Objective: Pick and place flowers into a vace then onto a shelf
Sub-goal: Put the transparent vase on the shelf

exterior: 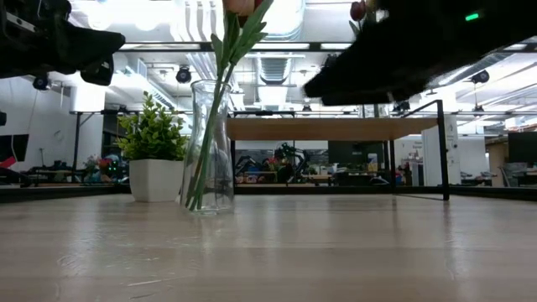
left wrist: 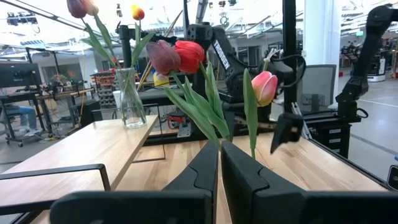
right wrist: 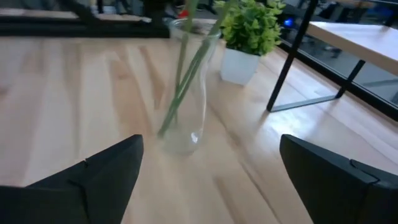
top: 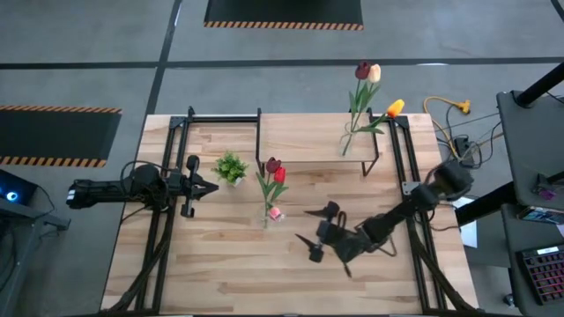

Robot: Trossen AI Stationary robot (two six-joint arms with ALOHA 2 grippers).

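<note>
Tulips [top: 274, 172], three of them with maroon, red and pink heads, stand in a clear glass vase [exterior: 209, 147] on the tabletop [top: 238, 264], just in front of the shelf [top: 304, 141] and near the small potted plant [top: 231, 167]. A second vase [top: 347, 141] already sits on the shelf with three more tulips [top: 368, 75]. The vase near the plant is likely light but top-heavy, its glass smooth, slippery and breakable, so I judge the narrow neck above the belly the safest place to grip, square on and gently; the thin stems would bend and should not take any squeeze. The right gripper [top: 328, 236] hovers over the table on the far side of this vase from the plant, its jaws spread wide and facing the glass, well apart from it. The left gripper [top: 204, 186] waits beyond the plant, its fingers [left wrist: 211, 171] pressed nearly together on nothing. From table height the flower heads are cut off, and from above the vase itself barely shows, so how far the stems reach inside is hard to judge.
</note>
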